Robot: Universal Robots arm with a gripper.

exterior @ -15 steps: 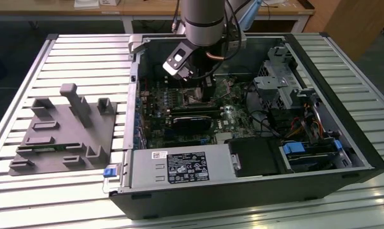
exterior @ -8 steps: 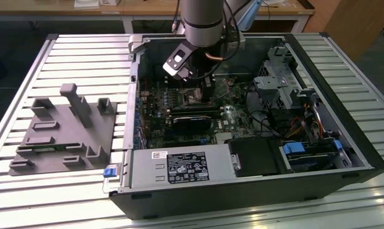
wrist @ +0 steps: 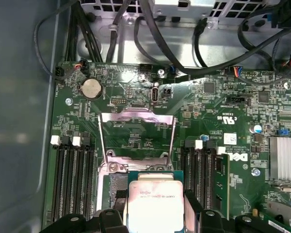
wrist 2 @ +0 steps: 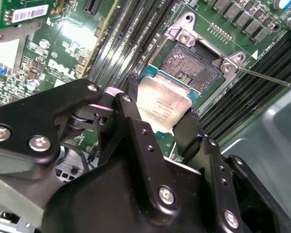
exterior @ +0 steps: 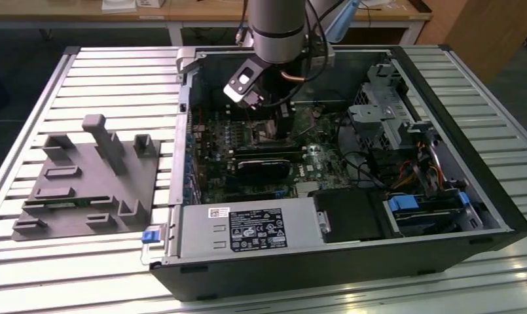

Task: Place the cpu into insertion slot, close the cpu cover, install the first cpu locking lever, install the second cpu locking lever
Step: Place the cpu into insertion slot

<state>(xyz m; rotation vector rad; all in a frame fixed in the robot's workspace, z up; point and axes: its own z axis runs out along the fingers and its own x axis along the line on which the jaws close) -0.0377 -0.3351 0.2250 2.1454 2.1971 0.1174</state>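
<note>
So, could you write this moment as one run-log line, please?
end effector: shut on cpu | cpu: over insertion slot, not seated | cpu cover: raised open

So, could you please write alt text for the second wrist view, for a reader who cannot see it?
The black claw grips the cpu, a pale silvery square chip, by two opposite edges, right beside the open insertion slot and not yet seated in it. Around the slot lies the green circuit board with long black memory slots.
</note>
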